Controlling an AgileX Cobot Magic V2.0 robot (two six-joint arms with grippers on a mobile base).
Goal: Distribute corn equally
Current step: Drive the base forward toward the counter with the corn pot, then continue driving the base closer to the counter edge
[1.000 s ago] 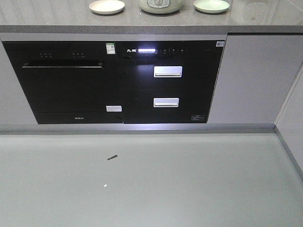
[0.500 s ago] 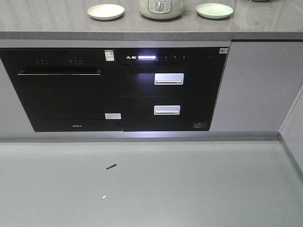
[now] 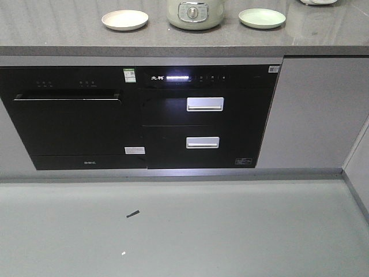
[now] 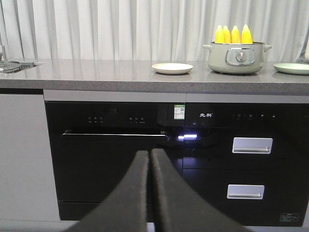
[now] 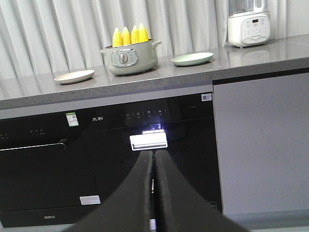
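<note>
Several yellow corn cobs (image 4: 233,34) (image 5: 130,35) stand upright in a pale green cooker pot (image 4: 236,57) (image 5: 130,59) (image 3: 195,12) on the grey counter. A cream plate (image 4: 172,68) (image 5: 74,76) (image 3: 124,19) lies left of the pot and a light green plate (image 5: 192,59) (image 3: 262,18) (image 4: 292,68) lies right of it. My left gripper (image 4: 149,153) is shut and holds nothing, low in front of the black oven. My right gripper (image 5: 154,153) is also shut and holds nothing, below the upper drawer handle. Both are far from the corn.
The counter edge (image 3: 184,51) runs above a black oven (image 3: 72,118) and a black drawer unit with two silver handles (image 3: 204,104). A white blender (image 5: 247,26) stands at the counter's right. A sink (image 4: 12,65) is at the far left. Small debris (image 3: 133,214) lies on the floor.
The front view has shifted: the counter and appliances sit lower in the picture and more of the counter top shows. The plates and pot stay where they were on the counter.
</note>
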